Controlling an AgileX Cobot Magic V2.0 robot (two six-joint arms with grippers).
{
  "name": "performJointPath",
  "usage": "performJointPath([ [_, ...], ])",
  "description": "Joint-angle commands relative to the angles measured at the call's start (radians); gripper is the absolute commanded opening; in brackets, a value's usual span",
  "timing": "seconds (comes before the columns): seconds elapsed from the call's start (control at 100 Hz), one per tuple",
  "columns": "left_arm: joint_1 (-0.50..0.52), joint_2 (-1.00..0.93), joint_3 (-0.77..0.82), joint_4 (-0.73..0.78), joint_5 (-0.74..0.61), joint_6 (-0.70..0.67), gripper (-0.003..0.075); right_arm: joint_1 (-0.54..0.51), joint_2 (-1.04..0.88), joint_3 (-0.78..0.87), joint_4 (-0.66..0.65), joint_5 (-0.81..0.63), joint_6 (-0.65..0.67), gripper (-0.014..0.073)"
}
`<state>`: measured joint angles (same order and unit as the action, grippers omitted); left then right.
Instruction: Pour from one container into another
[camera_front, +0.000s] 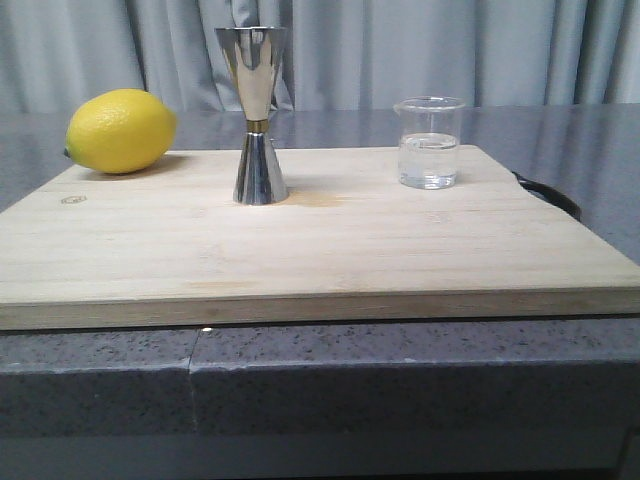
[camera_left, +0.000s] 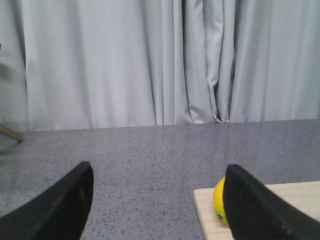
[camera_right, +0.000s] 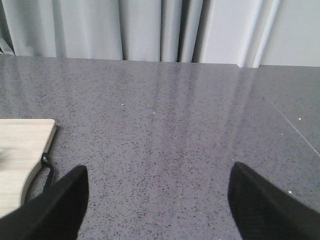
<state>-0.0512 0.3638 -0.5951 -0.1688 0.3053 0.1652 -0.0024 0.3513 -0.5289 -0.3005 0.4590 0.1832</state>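
glass beaker (camera_front: 428, 143) beyond both end effectors

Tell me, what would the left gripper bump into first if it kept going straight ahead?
Probably nothing soon. The open left gripper points over bare grey countertop toward the grey curtain, likely the first thing in line. The lemon and cutting board sit off by one finger, though depth is hard to judge.

Left gripper (camera_left: 157, 200) and right gripper (camera_right: 157, 200) agape, empty.
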Motion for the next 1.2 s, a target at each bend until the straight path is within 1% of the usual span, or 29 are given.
performJointPath([
  [0.0,0.002,0.016,-0.033,-0.021,-0.087,-0.008,0.0491,-0.002,0.017,-0.035,-0.021,-0.079,-0.005,0.0525],
  [0.3,0.002,0.025,-0.033,-0.028,-0.087,-0.008,0.0491,-0.002,0.017,-0.035,-0.021,-0.083,-0.002,0.0527],
  [0.39,0.002,0.05,-0.038,-0.028,-0.077,-0.008,0.0491,-0.002,0.018,-0.037,-0.021,-0.088,-0.002,0.0554],
  [0.49,0.002,0.103,-0.076,-0.029,0.005,-0.008,0.0492,-0.002,0.03,-0.05,-0.012,-0.086,-0.001,0.0608],
  [0.54,0.002,0.136,-0.105,-0.029,0.042,-0.008,0.0492,-0.002,0.039,-0.066,0.004,-0.078,-0.001,0.0619],
  [0.72,0.002,0.264,-0.211,-0.031,0.161,-0.008,0.0491,-0.002,0.105,-0.126,0.066,-0.034,-0.001,0.0619],
  [0.79,0.002,0.314,-0.241,-0.057,0.206,0.004,0.0491,-0.002,0.132,-0.143,0.07,-0.021,-0.001,0.0619],
  [0.86,0.002,0.364,-0.271,-0.105,0.252,0.086,0.0491,-0.002,0.151,-0.145,0.07,-0.023,-0.001,0.0619],
  [0.93,0.002,0.416,-0.297,-0.193,0.284,0.192,0.0492,-0.002,0.162,-0.145,0.071,-0.03,-0.001,0.0619],
  [1.03,0.002,0.485,-0.321,-0.385,0.323,0.4,0.0492,-0.002,0.167,-0.145,0.071,-0.035,-0.001,0.0619],
  [1.06,0.002,0.515,-0.325,-0.463,0.34,0.483,0.0491,-0.002,0.167,-0.145,0.071,-0.038,-0.001,0.0619],
  [1.1,0.002,0.553,-0.327,-0.549,0.352,0.56,0.0492,-0.002,0.167,-0.145,0.071,-0.043,-0.001,0.0619],
  [1.19,0.002,0.627,-0.327,-0.691,0.375,0.747,0.0492,-0.002,0.167,-0.145,0.071,-0.055,-0.001,0.0619],
])
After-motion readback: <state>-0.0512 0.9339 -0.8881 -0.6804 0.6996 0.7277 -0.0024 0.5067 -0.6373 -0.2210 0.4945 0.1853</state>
